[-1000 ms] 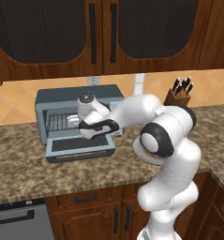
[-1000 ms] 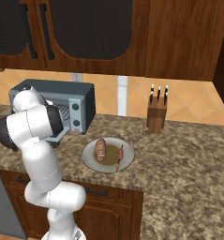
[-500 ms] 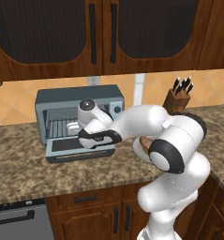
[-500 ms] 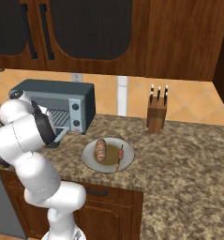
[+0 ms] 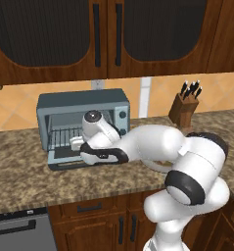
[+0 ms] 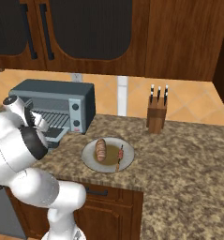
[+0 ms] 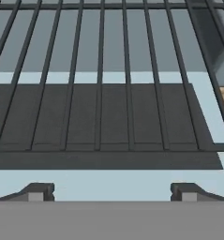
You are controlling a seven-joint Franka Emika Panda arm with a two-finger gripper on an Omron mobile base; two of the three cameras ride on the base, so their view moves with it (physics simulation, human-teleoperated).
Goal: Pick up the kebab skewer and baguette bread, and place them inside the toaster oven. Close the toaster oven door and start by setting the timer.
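The blue-grey toaster oven (image 5: pixel 84 105) stands on the counter with its door (image 5: pixel 63 160) folded down flat. My gripper (image 5: pixel 75 143) hovers just over that door at the mouth of the cavity, open, with nothing between its fingertips (image 7: pixel 36 192). In the hand view the wire rack (image 7: pixel 113 70) lies straight ahead, with the door's dark glass and blue-grey rim (image 7: pixel 108 180) below it. To the right of the oven (image 6: pixel 57 105), the orange-brown baguette bread (image 6: pixel 100 149) and the thin kebab skewer (image 6: pixel 119 157) lie side by side on a grey plate (image 6: pixel 92 161).
A wooden knife block (image 6: pixel 157 116) stands at the back of the granite counter (image 6: pixel 179 159), right of the plate. Dark wood cabinets (image 5: pixel 94 34) hang above the oven. My arm's elbow (image 5: pixel 192 186) juts over the counter's front edge.
The hand has drawn back slightly from the oven. The arm's elbow has swung down and to the right in the left base view. Oven, plate and food have not moved.
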